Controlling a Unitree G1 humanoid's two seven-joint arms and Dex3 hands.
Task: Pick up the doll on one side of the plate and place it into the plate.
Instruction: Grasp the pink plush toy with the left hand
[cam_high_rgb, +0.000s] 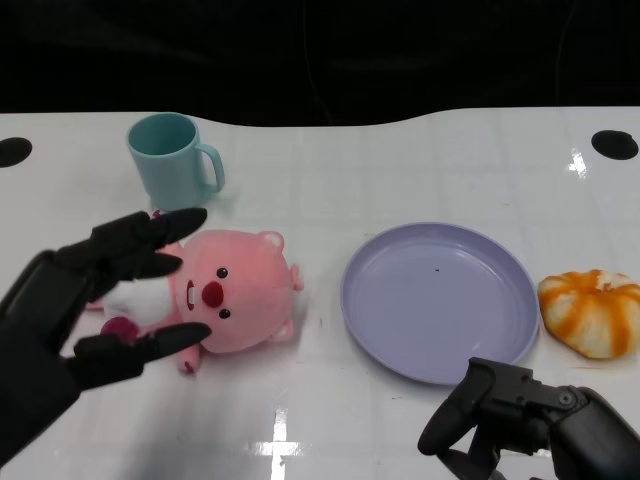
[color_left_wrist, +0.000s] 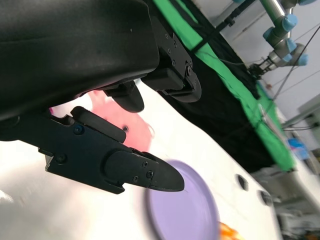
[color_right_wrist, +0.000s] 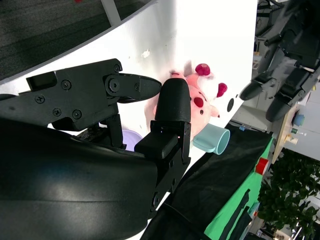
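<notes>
- Over the pink doll (cam_high_rgb: 232, 292), left hand (cam_high_rgb: 70, 315) hovers, fingers (cam_high_rgb: 150, 235) spread, grasping nothing.
- Near the purple plate (cam_high_rgb: 437, 300), right hand (cam_high_rgb: 535, 420) hovers, fingers curled, empty.

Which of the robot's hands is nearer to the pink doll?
Left. The left hand is open with its fingers spread above the pink doll. The right hand hovers at the table's near edge, beyond the purple plate from the doll.

One pink doll (cam_high_rgb: 225, 290), one purple plate (cam_high_rgb: 438, 300), one teal mug (cam_high_rgb: 172, 160), one pumpkin (cam_high_rgb: 592, 312) (orange-and-white)
</notes>
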